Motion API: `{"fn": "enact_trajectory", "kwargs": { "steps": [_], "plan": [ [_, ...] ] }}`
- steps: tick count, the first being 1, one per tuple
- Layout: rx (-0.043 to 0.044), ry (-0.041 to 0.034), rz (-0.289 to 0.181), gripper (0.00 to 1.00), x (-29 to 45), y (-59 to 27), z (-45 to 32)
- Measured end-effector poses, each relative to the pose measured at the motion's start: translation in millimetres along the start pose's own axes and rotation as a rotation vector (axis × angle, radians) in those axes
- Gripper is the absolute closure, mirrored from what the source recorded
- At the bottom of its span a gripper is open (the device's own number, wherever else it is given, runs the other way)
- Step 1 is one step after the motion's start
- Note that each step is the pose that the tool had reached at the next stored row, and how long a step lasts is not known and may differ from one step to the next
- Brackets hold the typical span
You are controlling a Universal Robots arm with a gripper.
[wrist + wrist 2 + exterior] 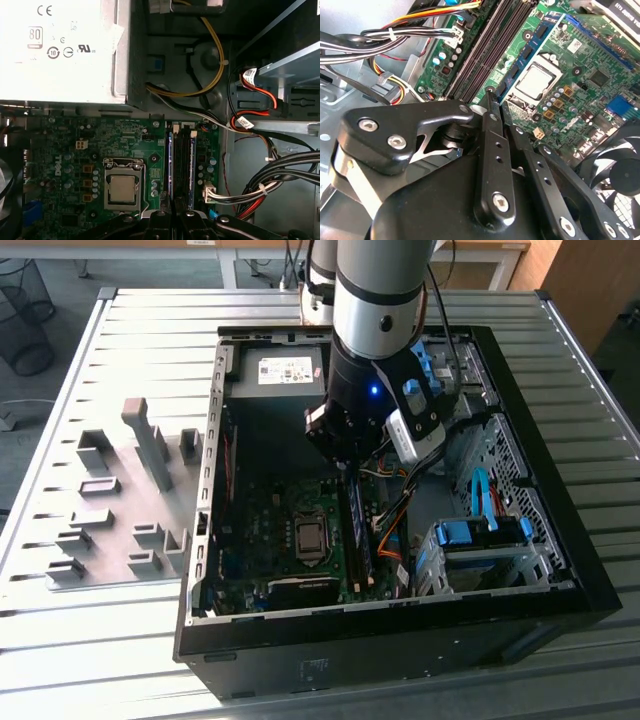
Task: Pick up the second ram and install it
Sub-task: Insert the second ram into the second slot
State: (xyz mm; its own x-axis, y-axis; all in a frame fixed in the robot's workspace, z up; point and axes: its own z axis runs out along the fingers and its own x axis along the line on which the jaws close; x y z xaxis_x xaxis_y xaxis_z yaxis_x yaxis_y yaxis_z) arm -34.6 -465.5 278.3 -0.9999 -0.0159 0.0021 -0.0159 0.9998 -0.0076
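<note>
Black open computer case (560,580) lies on the slatted metal table (90,640); arm reaches down into it. Pincer (172,216) sits low over the memory slots (181,165) beside the processor socket (122,188). In the second wrist view its fingers (492,150) stand close together, nearly shut, with the second ram gripped between them. Second ram (358,540) is held edge-on above the slots, just below the pincer, in the exterior view. Grey holder blocks (110,510) rest on the table at the exterior view's left.
</note>
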Motion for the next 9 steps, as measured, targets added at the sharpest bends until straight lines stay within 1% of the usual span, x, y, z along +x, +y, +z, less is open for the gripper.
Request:
{"fn": "enact_trajectory", "kwargs": {
  "steps": [9],
  "plan": [
    [-0.0002, -0.0001, 0.000, 0.86, 0.0, 0.0, 0.3]
  ]
}}
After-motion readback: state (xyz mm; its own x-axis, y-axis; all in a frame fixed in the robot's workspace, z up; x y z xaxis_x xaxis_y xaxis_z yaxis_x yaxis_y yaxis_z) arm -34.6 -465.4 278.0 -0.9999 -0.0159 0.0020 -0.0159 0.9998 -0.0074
